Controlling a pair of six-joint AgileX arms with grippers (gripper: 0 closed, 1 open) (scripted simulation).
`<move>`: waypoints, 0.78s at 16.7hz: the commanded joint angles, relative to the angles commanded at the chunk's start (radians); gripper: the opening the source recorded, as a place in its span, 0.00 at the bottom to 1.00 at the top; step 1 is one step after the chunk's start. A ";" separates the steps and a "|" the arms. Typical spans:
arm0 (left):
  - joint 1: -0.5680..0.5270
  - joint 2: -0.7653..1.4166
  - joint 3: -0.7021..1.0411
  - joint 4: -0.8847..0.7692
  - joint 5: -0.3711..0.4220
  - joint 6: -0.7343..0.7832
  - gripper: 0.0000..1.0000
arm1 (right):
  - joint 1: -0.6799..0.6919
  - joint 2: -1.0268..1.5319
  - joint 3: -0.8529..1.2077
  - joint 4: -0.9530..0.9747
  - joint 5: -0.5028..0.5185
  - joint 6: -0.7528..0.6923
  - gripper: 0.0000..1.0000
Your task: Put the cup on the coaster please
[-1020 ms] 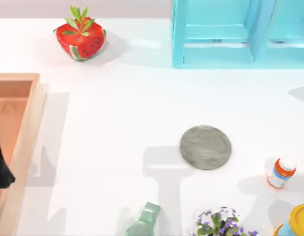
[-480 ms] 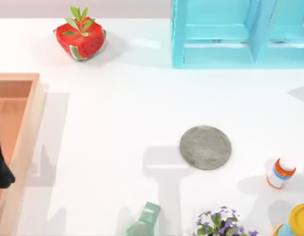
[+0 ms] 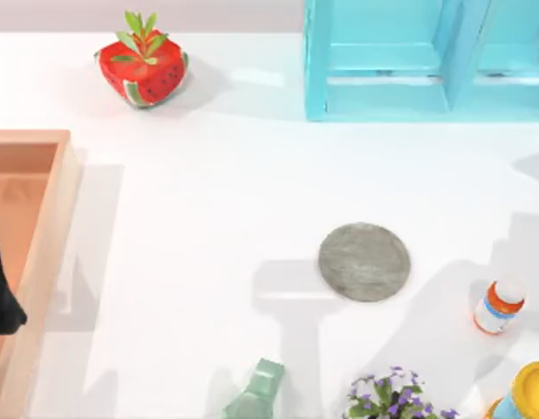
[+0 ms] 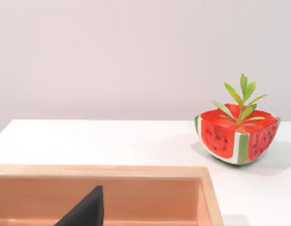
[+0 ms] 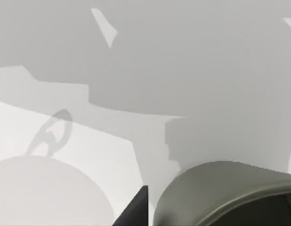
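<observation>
While the cup (image 5: 230, 193) sits close under the right wrist camera beside a dark fingertip (image 5: 135, 209), perhaps gripped, finger spacing cannot be told. The coaster (image 3: 364, 261) lies bare on the white table (image 3: 208, 218); the orange-labelled bottle (image 3: 498, 305) shows no legible writing. The left arm is parked over the wooden tray (image 3: 30, 253).

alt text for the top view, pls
Overhead view of a white table with a bare round grey coaster right of centre. Around it: a watermelon planter far left, turquoise shelving far right, a wooden tray at left, and an orange-and-white bottle near right.
</observation>
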 joint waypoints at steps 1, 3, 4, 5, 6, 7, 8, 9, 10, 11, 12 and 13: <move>0.000 0.000 0.000 0.000 0.000 0.000 1.00 | 0.034 0.019 0.024 -0.022 -0.002 0.082 0.00; 0.000 0.000 0.000 0.000 0.000 0.000 1.00 | 0.109 0.054 0.073 -0.065 -0.008 0.261 0.00; 0.000 0.000 0.000 0.000 0.000 0.000 1.00 | 0.149 0.070 0.099 -0.086 -0.011 0.361 0.00; 0.000 0.000 0.000 0.000 0.000 0.000 1.00 | 0.191 0.084 0.127 -0.106 -0.014 0.468 0.00; 0.000 0.000 0.000 0.000 0.000 0.000 1.00 | 0.234 0.098 0.156 -0.125 -0.017 0.582 0.00; 0.000 0.000 0.000 0.000 0.000 0.000 1.00 | 0.279 0.111 0.188 -0.144 -0.021 0.704 0.00; 0.000 0.000 0.000 0.000 0.000 0.000 1.00 | 0.324 0.123 0.220 -0.161 -0.024 0.833 0.00; 0.000 0.000 0.000 0.000 0.000 0.000 1.00 | 0.370 0.133 0.253 -0.176 -0.026 0.966 0.00; 0.000 0.000 0.000 0.000 0.000 0.000 1.00 | 0.415 0.141 0.286 -0.191 -0.029 1.100 0.00; 0.000 0.000 0.000 0.000 0.000 0.000 1.00 | 0.461 0.149 0.319 -0.205 -0.031 1.233 0.00; 0.000 0.000 0.000 0.000 0.000 0.000 1.00 | 0.505 0.156 0.352 -0.218 -0.032 1.363 0.00; 0.000 0.000 0.000 0.000 0.000 0.000 1.00 | 0.548 0.162 0.383 -0.230 -0.033 1.488 0.00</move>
